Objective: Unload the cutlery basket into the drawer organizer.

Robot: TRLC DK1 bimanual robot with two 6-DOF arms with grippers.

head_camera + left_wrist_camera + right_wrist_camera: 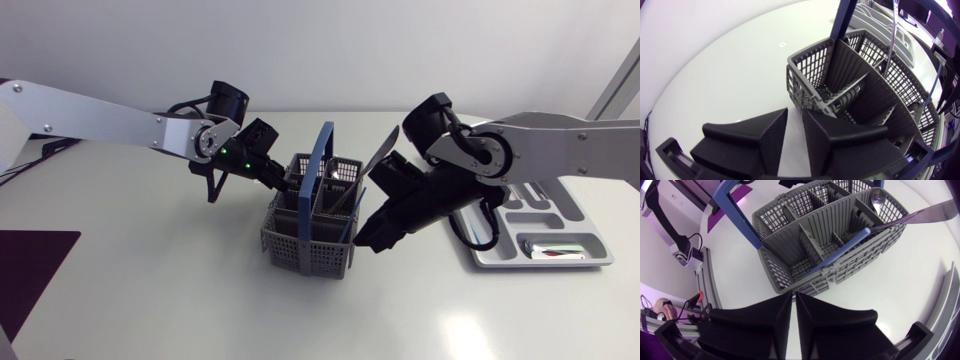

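Observation:
The grey cutlery basket [305,245] with a blue handle [322,160] stands mid-table. A knife [381,152] and a spoon [335,172] stick out of its right compartments. My left gripper [283,183] is at the basket's back-left rim. In the left wrist view the gripper [795,116] has its fingers a little apart, pinching the basket's corner wall [799,100]. My right gripper [362,243] hangs just right of the basket, low by its side. Its fingers [785,310] are pressed together with nothing between them, and the basket [805,245], knife [935,212] and spoon [878,197] lie ahead.
The grey drawer organizer [540,264] lies at the right, partly under my right arm. Several pieces of cutlery [555,250] rest in its front slot. A dark purple patch [30,270] covers the table's left front corner.

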